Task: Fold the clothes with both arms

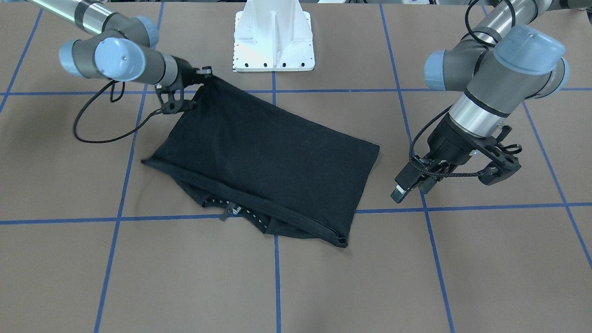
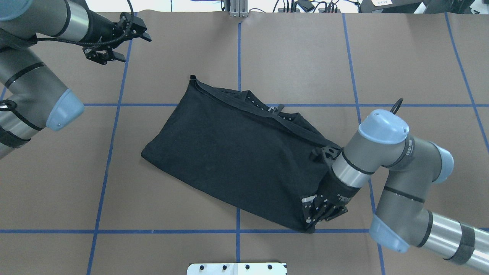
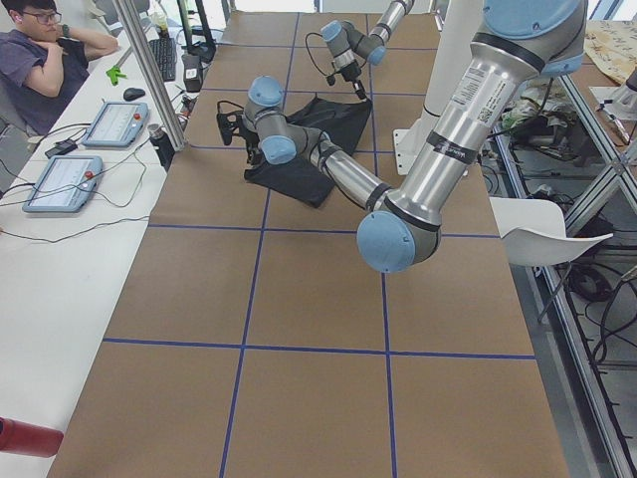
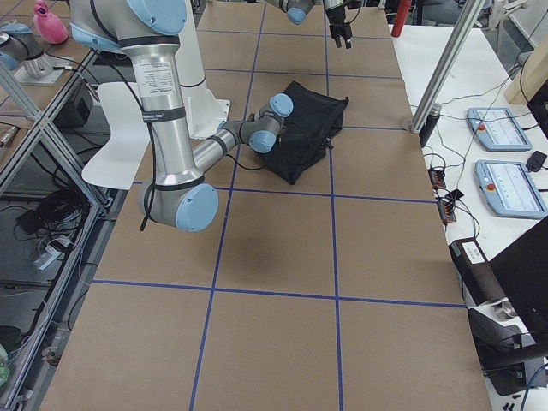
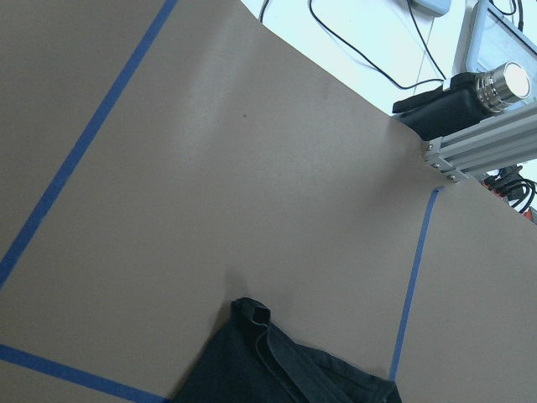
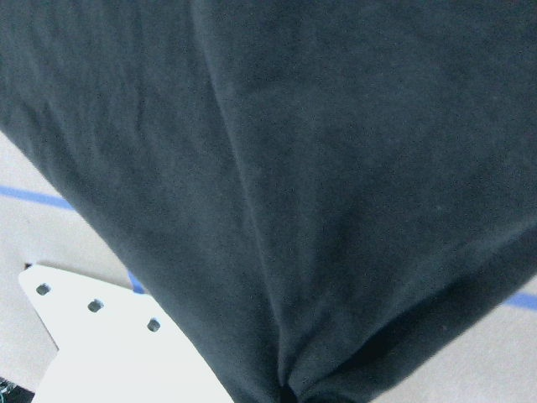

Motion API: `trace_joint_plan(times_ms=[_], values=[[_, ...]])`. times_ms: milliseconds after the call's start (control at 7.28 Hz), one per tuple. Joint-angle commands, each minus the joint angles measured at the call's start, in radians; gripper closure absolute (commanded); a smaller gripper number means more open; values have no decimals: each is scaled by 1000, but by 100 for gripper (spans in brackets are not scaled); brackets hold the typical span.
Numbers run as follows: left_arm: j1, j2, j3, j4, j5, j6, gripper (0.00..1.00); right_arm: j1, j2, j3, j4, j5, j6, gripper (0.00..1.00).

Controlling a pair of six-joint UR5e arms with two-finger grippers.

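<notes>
Black short-sleeved cotton T-shirt lies folded to a rough rectangle in the centre of the front-facing view, set diagonally on the brown paper-covered table w/ blue tape grid. You see its collar, w/ a dotted white band, at the lower edge of the cloth. The upper-left corner of the cloth is raised off the table. The black two-finger right gripper, upper left of that frame, is pinching this corner, fingers closed on the fabric. In the right wrist cam the dark cloth fills nearly the whole frame and gathers to a point at bottom centre. The white bolted mount plate shows at lower left there. The black two-finger left gripper is in the upper left of the overhead view, over the table and well apart from the T-shirt, fingers spread. In the left wrist cam you see one corner of the T-shirt at bottom centre and a metal flask at upper right.
</notes>
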Motion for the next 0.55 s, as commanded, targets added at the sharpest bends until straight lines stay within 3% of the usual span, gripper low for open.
trace_joint_plan(times_ms=[0, 137, 275, 412], values=[[1, 3, -6, 1, 0, 0, 0, -131, 11, 68, 1, 3, 118, 100], [5, 3, -6, -1, -2, 0, 0, -143, 11, 77, 1, 24, 145, 90], [12, 3, -6, -1, -2, 0, 0, -108, 10, 72, 1, 76, 151, 1], [15, 1, -6, -4, -2, 1, 0, -47, 10, 69, 1, 83, 151, 0]])
